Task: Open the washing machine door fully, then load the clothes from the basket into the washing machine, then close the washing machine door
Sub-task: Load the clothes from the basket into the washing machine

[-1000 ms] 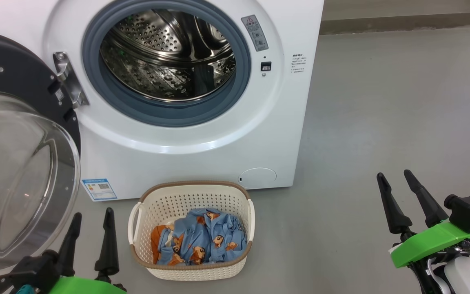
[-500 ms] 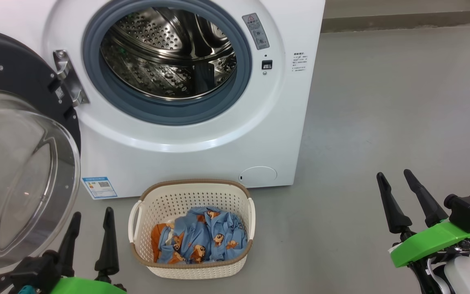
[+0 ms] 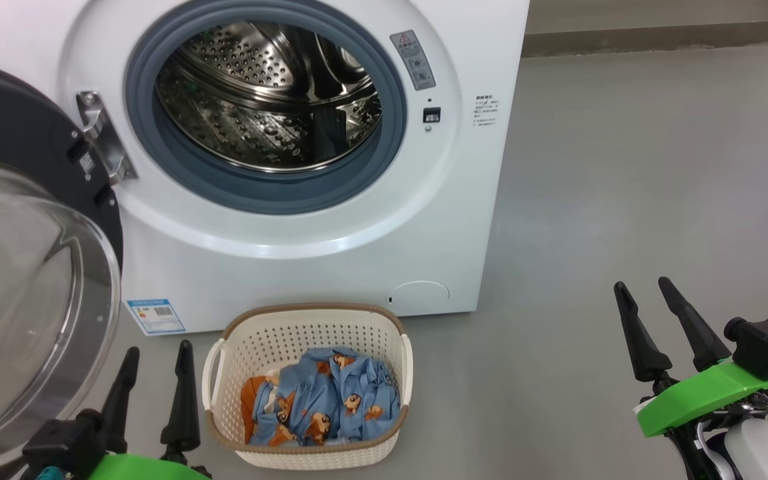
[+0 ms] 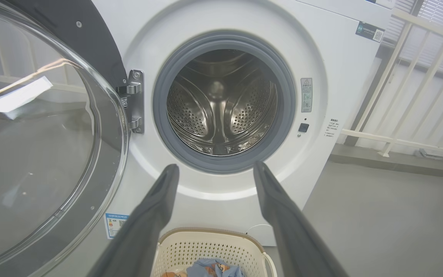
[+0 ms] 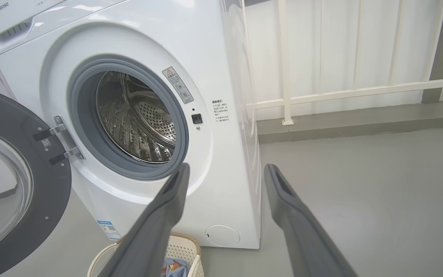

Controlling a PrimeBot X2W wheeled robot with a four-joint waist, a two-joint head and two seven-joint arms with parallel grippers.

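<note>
White front-loading washing machine, glossy black round glass door swung open on its left. Cream perforated plastic basket of blue bear-print clothes before it. Spread apart: left jaws, right jaws.

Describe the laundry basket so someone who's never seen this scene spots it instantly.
Find the big white front-loading washing machine, its black-rimmed glass door swung open. On the grey floor just in front of it, below the drum opening, stands the basket. It is small, cream, perforated plastic with a brown rim, and it alone holds light blue bear-print clothes.
</note>
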